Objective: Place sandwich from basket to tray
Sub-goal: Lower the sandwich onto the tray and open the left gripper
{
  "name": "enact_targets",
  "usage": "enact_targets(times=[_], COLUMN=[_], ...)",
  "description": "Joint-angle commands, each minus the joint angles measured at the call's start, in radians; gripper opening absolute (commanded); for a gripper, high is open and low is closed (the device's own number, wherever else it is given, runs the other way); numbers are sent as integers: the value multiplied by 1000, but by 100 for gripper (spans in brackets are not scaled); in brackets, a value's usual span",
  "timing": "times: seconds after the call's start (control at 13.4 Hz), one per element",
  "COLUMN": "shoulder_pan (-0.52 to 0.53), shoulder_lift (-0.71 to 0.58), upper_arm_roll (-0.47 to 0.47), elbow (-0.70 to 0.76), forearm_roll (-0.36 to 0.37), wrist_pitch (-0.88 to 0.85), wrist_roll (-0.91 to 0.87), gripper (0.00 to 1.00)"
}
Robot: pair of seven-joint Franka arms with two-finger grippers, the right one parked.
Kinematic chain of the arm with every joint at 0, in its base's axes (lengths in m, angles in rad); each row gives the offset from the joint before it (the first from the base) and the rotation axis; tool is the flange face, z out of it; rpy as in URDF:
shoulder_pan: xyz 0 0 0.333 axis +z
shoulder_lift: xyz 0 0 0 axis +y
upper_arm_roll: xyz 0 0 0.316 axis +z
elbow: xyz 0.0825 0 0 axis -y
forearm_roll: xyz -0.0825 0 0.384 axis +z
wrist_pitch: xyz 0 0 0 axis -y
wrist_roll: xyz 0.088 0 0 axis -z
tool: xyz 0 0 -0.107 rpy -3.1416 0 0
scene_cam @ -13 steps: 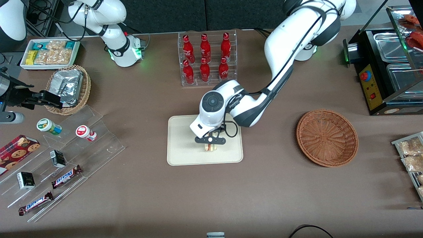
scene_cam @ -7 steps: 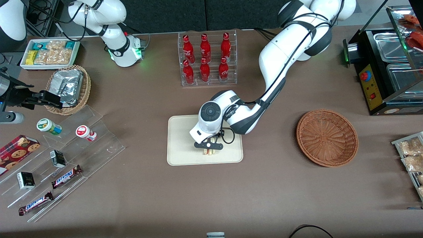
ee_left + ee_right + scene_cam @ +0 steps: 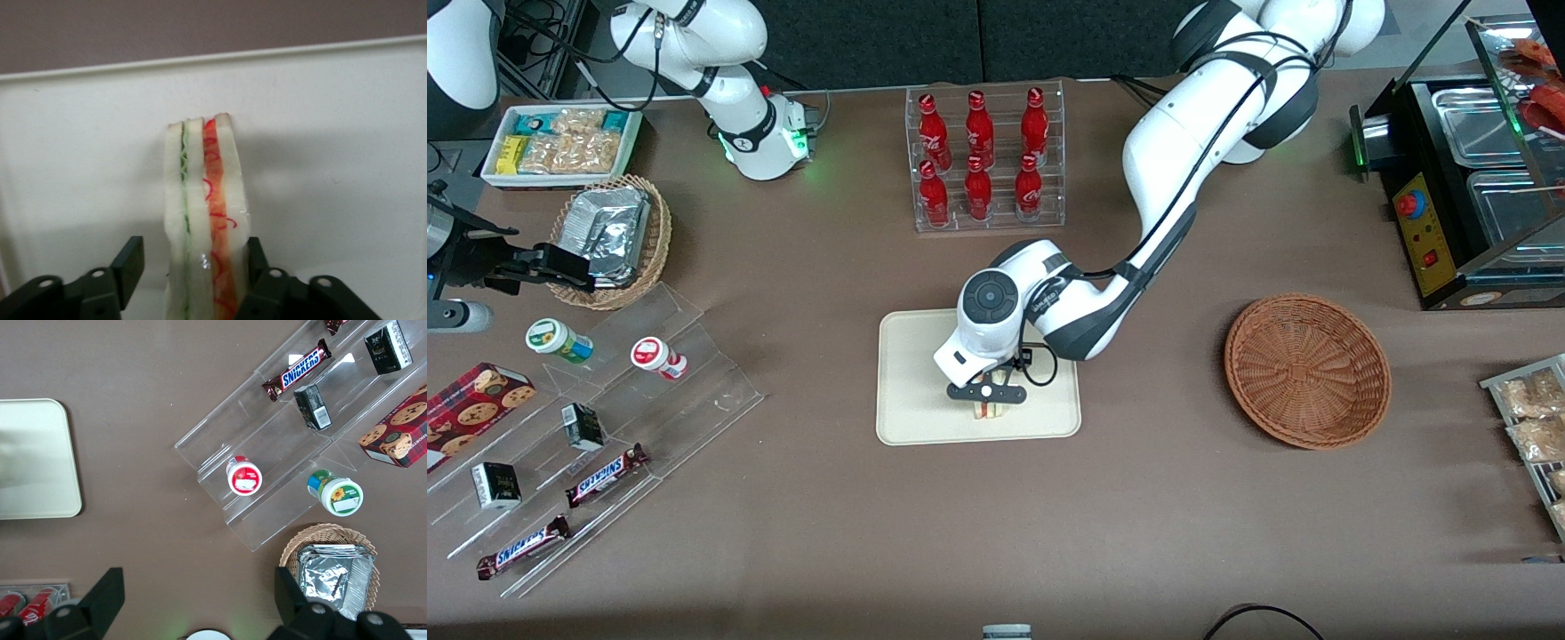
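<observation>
Sandwich (image 3: pixel 205 220): upright on the tray (image 3: pixel 911 418), between the gripper's (image 3: pixel 193 273) fingers. Gripper: released, one finger touching the bread, the other apart. Basket (image 3: pixel 1307 370): well apart, toward the working arm's end.

My end effector (image 3: pixel 985 401) sits low over the tray (image 3: pixel 911 418) with the sandwich (image 3: pixel 205 220) between its parted fingers. Bare surface (image 3: pixel 1156 462) separates tray from basket (image 3: pixel 1307 369); the bottle rack (image 3: pixel 985 160) stands farther from the camera.
</observation>
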Motion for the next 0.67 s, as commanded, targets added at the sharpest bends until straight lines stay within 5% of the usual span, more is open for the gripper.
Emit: enact_targets(times=[0.0,0.3,0.6], shoulder_pan=[47,185,325], shoulder_lift=[-124,-341,-509], upper_arm_roll=[7,3,3], elbow=[-17,-239,-460], forearm_roll=[-62,-195,-226], wrist_pitch=[-130,-201,-152], wrist_roll=[-3,120,267], gripper=[100,100,100])
